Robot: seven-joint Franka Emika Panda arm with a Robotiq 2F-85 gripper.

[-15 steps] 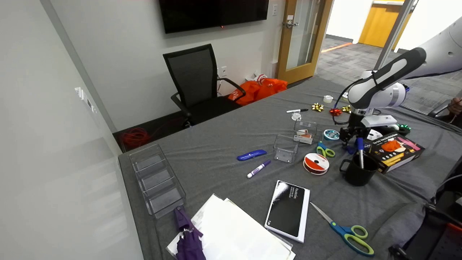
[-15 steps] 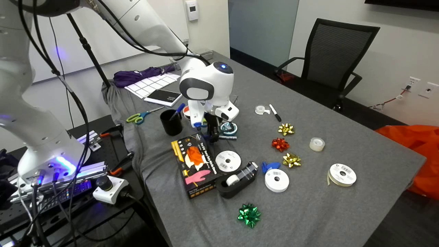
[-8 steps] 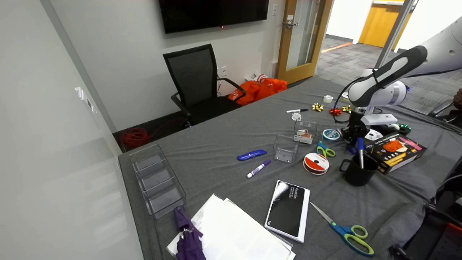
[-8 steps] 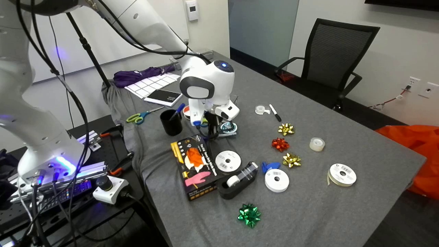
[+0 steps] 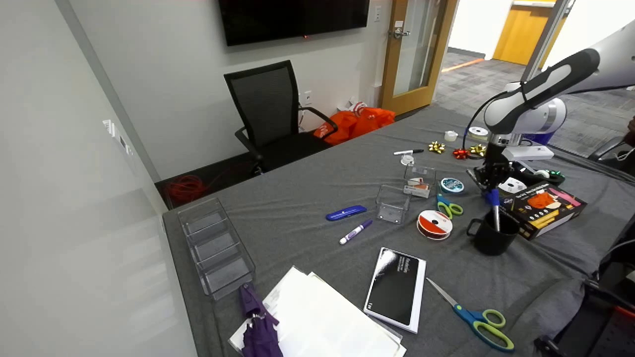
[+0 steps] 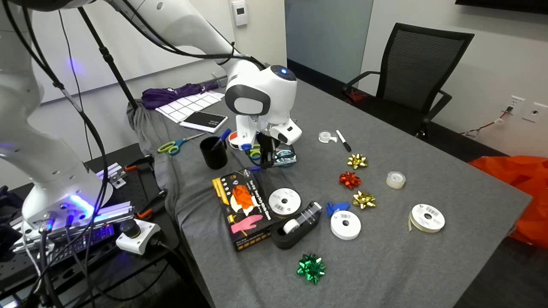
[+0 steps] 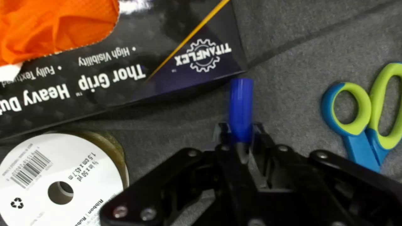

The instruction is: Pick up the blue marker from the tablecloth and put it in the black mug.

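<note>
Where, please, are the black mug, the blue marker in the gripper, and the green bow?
Black mug [image 6: 214, 156]: in an exterior view, outer wall.
Blue marker [image 7: 241, 108]: in the wrist view, blue end.
Green bow [image 6: 311, 268]: in an exterior view, centre.

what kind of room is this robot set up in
Probably an office meeting room: there is a mesh-backed chair, a large wall-mounted screen and a wood-framed glass door.

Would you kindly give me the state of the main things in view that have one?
Blue marker: capped, gripped
Jaws: closed on it
Black mug: upright, holding a second blue marker
Large scissors: closed
Purple marker: capped
Black marker: capped
Purple umbrella: folded
Wall screen: dark
Tablecloth: slightly wrinkled
</note>
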